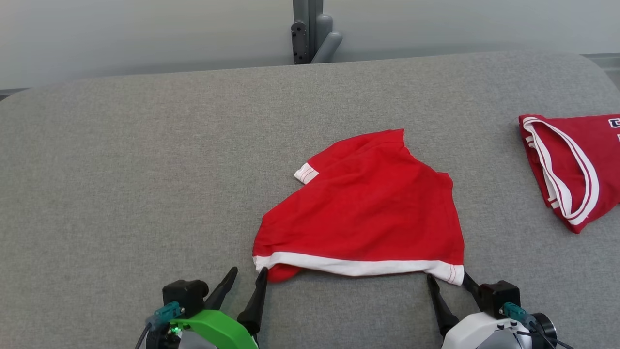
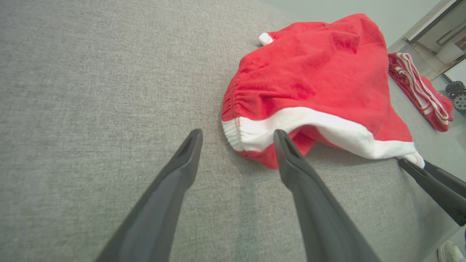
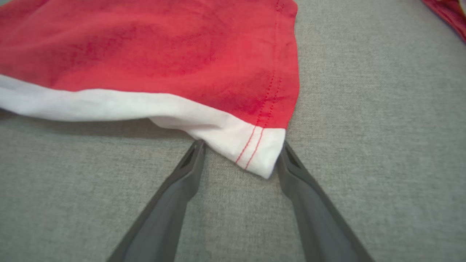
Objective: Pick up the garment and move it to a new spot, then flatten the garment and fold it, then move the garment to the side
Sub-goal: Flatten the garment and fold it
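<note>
One broad grey fabric-covered surface (image 1: 145,169) spans the head view, with a grey post (image 1: 312,31) standing behind its far edge. The red garment (image 1: 368,208) lies in a rumpled, roughly triangular heap near the middle of the surface, a little toward the robot's right. Its white hem band (image 1: 358,265) runs along the near edge. A second red garment (image 1: 571,169) with white striped trim lies well apart at the far right, cut off by the frame.

The left gripper (image 1: 248,270) sits at the lower left with its fingers spread wide, holding nothing. Its inner fingertip is just beside the hem's left corner. The right gripper (image 1: 447,276) sits at the lower right, also wide, with a finger on either side of the hem's right corner. A small white cuff (image 1: 306,173) shows at the garment's upper left edge.

The left wrist view gives the depth that the head view flattens. The cloth humps up off the surface, and the hem lifts over a shadowed gap with a red fold tucked beneath. Puckered gathers (image 2: 233,105) bunch at the left corner. Whether the inner finger touches the hem there cannot be told.

The right wrist view, closer still, shows the white corner poking down between the two fingers, which have not closed on it. A double line of red stitching (image 3: 255,142) crosses the band.
</note>
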Controlling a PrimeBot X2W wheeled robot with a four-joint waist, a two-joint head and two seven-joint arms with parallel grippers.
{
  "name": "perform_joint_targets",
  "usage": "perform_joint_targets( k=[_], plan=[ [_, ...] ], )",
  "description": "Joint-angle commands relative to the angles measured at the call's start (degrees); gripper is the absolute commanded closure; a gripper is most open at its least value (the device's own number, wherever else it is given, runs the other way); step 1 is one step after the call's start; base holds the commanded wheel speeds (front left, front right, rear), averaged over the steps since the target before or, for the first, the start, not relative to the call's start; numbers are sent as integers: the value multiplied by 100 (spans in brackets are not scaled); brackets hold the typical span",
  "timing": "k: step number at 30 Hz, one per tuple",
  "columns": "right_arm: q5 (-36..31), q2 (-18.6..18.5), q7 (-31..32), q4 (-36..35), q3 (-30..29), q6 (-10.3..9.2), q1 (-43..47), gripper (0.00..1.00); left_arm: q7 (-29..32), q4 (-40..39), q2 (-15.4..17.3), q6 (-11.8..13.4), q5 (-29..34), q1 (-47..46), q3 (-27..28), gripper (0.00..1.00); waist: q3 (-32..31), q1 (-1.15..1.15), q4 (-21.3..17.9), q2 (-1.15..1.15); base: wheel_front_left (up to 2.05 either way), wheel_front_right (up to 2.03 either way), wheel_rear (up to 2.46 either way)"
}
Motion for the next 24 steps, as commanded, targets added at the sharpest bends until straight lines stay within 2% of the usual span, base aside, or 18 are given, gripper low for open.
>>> perform_joint_targets(
  k=[1, 7, 11, 24],
  plan=[
    [35, -9, 3, 50, 21, -6, -38, 4, 28, 25, 43, -26, -153, -79, -17, 0, -3, 0, -5, 61, 0, 0, 0],
    [35, -8, 3, 86, 50, -6, -79, 12, 136, 200, 64, -26, -487, -225, -161, 0, -15, 0, -41, 61, 0, 0, 0],
    [42, -9, 3, 90, 64, -6, -65, 23, 233, 324, 87, -27, -691, -324, -262, 0, -29, 0, -67, 61, 0, 0, 0],
    [95, -9, 3, 82, 134, -7, -83, 40, 374, 538, 117, -27, -1282, -509, -468, 0, 13, 0, -184, 61, 0, 0, 0]
  ],
)
